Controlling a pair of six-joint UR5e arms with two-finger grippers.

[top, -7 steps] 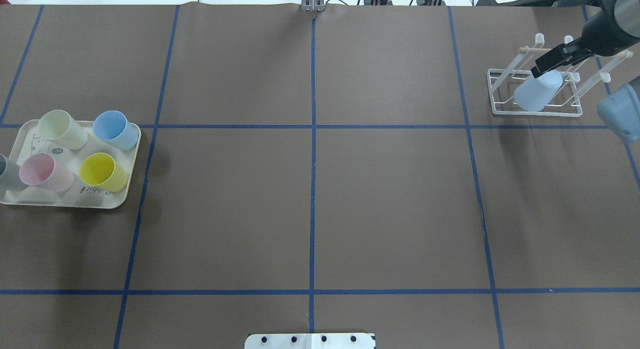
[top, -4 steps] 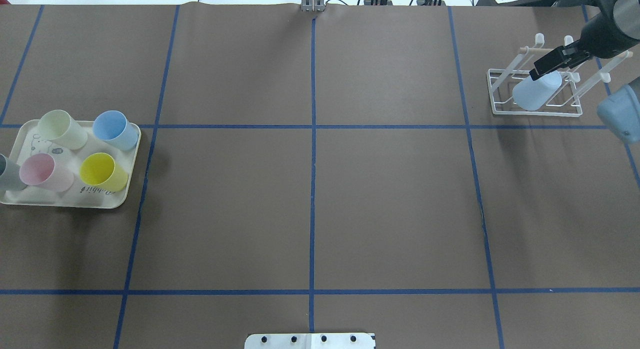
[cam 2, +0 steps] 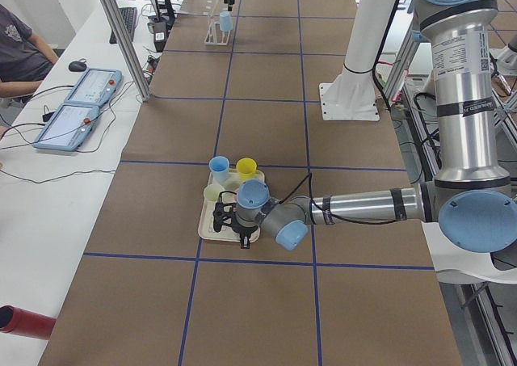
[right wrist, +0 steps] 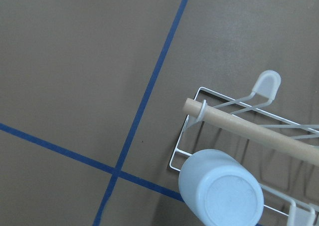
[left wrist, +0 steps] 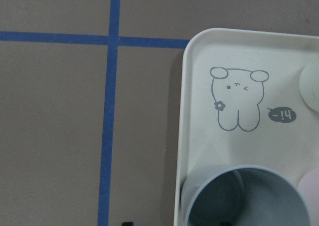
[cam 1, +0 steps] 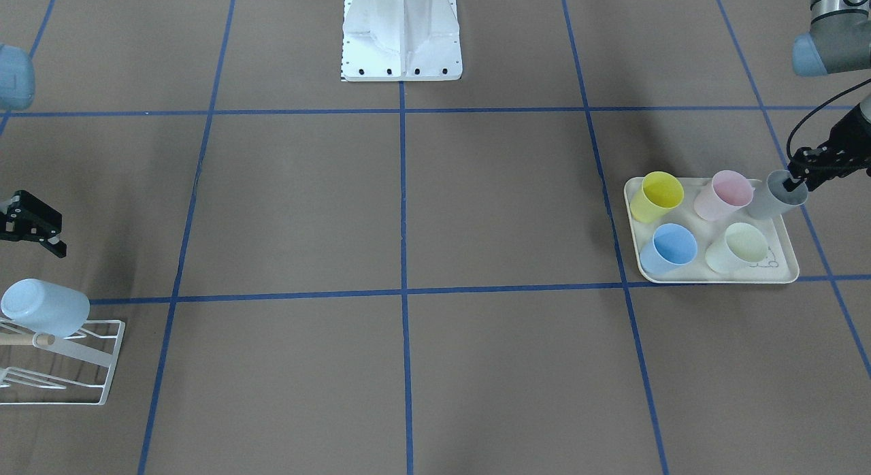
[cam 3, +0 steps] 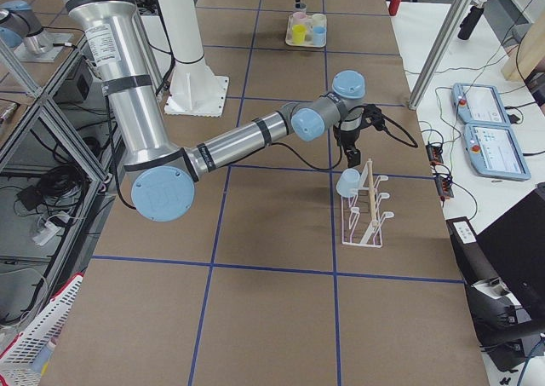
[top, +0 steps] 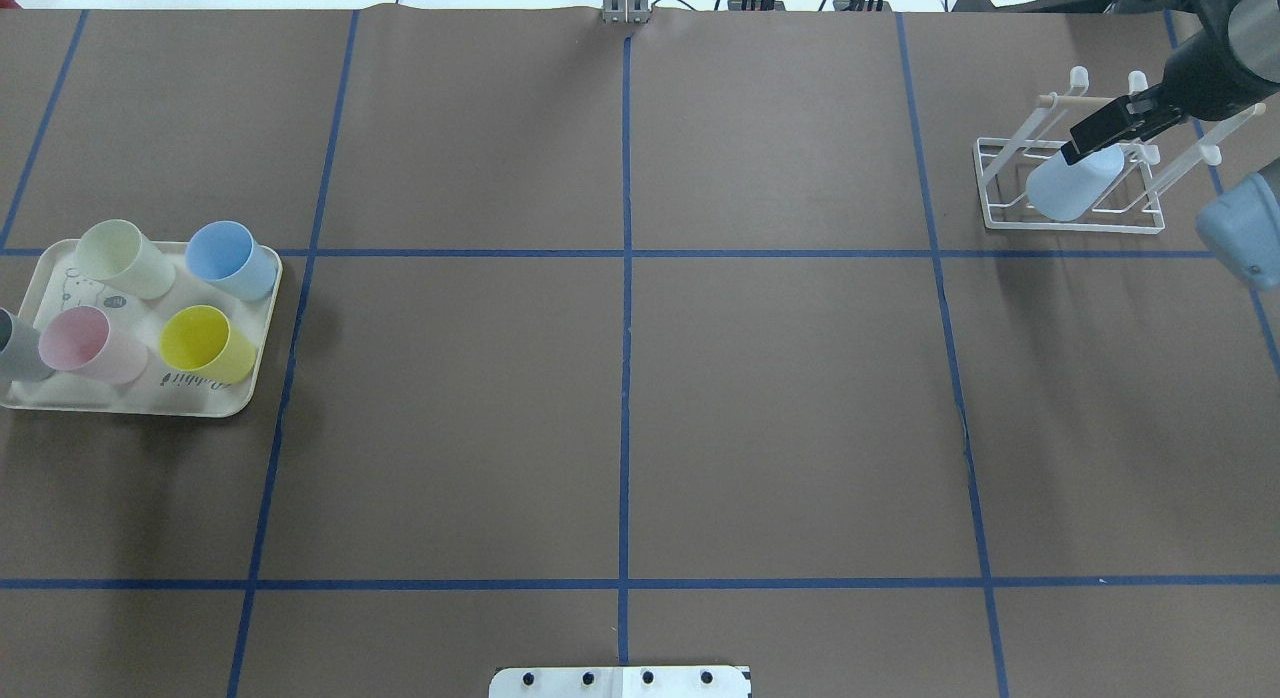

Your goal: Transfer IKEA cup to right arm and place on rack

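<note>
Right gripper (top: 1075, 148) gapes just above the pale blue cup (top: 1070, 188) on the rack (right wrist: 249, 131); left gripper (cam 1: 793, 184) gapes astride grey cup (cam 1: 772, 201).

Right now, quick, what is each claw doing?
Left claw: open, astride the grey cup's rim, not gripping.
Right claw: open, holding nothing; the pale blue cup sits on the rack.

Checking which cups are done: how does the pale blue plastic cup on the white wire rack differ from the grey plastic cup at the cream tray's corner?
The pale blue plastic cup rests mouth-down on the white wire rack; the grey plastic cup stands mouth-up at the cream tray's corner. No gripper touches the pale blue cup; the left gripper has a finger inside the grey cup. Both are plain tapered tumblers.
</note>
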